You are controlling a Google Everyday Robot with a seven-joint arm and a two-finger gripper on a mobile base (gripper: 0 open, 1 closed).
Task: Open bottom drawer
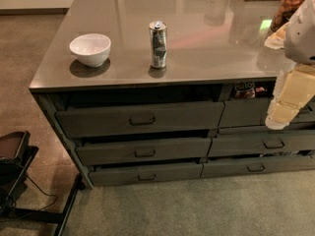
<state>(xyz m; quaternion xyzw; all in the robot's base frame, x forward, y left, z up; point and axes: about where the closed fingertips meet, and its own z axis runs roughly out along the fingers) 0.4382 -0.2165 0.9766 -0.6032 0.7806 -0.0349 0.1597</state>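
The bottom drawer is the slimmest dark grey front at the foot of the left stack, with a small loop handle. A thin dark gap shows above its front, and its inside is hidden. Two taller drawers sit above it. My gripper is at the right edge, a pale cream piece under the white arm. It hangs in front of the top drawer of the right stack, far to the right of the bottom drawer and higher than it.
On the grey counter stand a white bowl and a silver can. Jars and packets stand at the back right. The right stack has a matching slim drawer. A black stand with cables sits on the floor at the left.
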